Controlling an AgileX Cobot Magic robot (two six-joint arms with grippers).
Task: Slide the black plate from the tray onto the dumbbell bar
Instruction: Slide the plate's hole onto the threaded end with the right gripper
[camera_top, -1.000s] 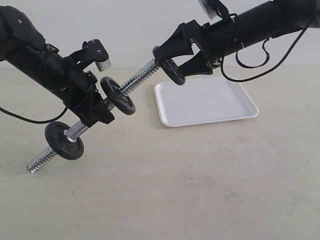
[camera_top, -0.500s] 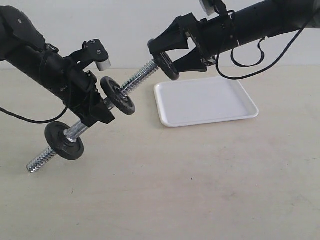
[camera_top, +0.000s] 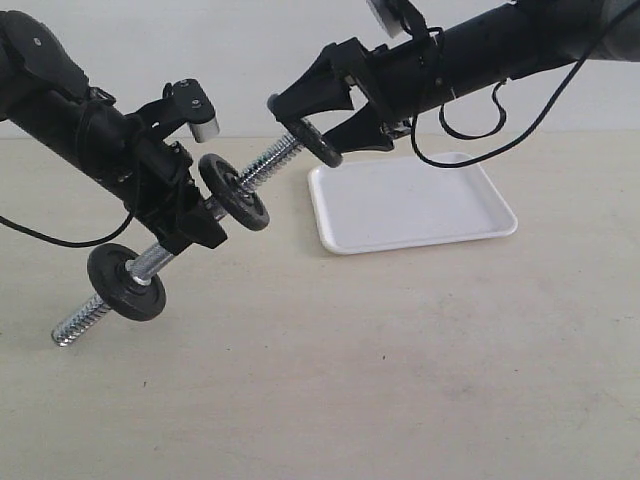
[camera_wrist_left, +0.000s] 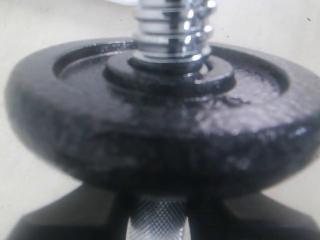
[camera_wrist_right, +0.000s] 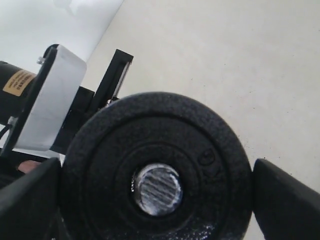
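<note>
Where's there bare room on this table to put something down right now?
The tray is bare inside. The table in front of it and of the dumbbell bar is free too. Crowded: the bar's upper end, where the right gripper holds the black plate.

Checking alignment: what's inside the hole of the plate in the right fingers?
The threaded tip of the bar shows in the hole of the plate, nearly filling it. The plate covers the rest of the bar, so depth can't be seen.
</note>
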